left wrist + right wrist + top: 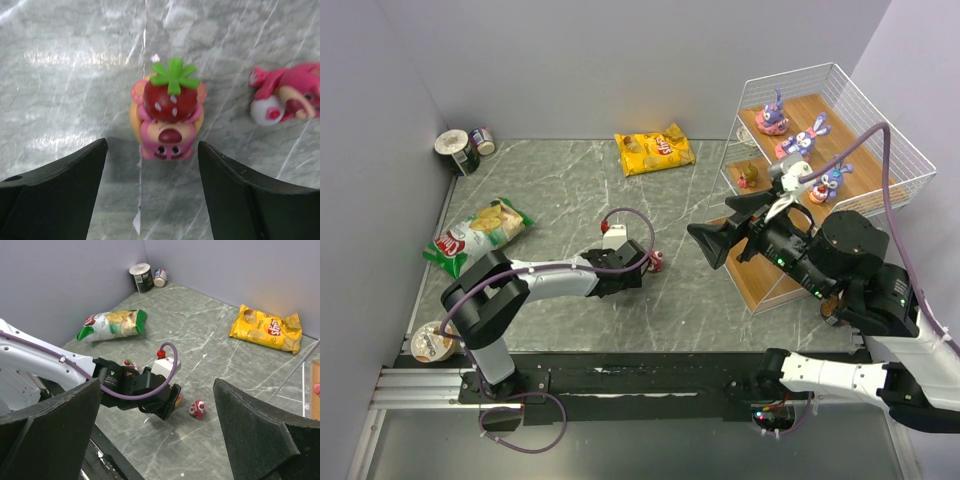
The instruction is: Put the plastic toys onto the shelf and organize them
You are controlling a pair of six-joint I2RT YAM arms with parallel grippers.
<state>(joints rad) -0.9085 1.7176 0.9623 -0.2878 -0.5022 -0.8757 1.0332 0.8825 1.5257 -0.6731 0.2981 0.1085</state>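
Observation:
A pink bear toy with a strawberry on its belly stands on the grey tabletop just beyond the tips of my left gripper, which is open and touches nothing. To its right a second pink toy lies on its side; the same toy shows beside my left gripper. A third small toy peeks out behind the left wrist. The shelf stands at the right with purple bunnies on its boards. My right gripper hovers open and empty in front of the shelf.
A yellow snack bag lies at the back centre and a green one at the left. Cans stand in the back left corner and another can by the left arm's base. Purple walls close in three sides.

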